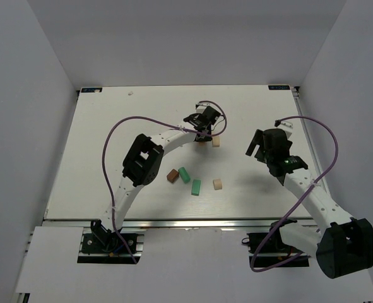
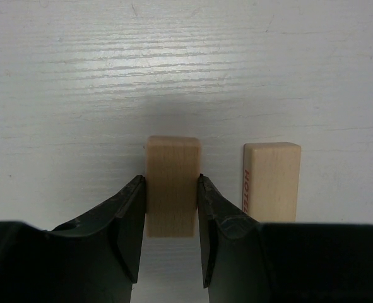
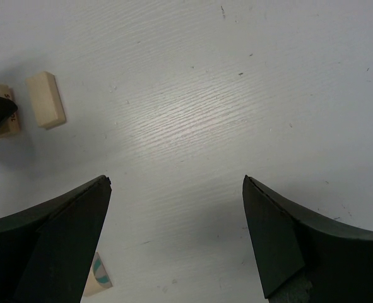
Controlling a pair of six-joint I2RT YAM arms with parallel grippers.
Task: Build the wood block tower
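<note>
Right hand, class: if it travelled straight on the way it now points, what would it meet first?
Probably the bare white table: nothing lies between the fingers of the open right hand. The loose tan block sits well off to the side.

Shows the left gripper (image 1: 202,130) low over the desk's (image 1: 110,126) far middle, a tan block (image 1: 202,144) peeking from beneath and a second tan block (image 1: 216,142) just beside it. Finds nearer a dark brown block (image 1: 171,176) by a mint green block (image 1: 184,175), then another mint green block (image 1: 196,187) and a third tan block (image 1: 217,184). Puts the right gripper (image 1: 257,151) well apart from them all.
</note>
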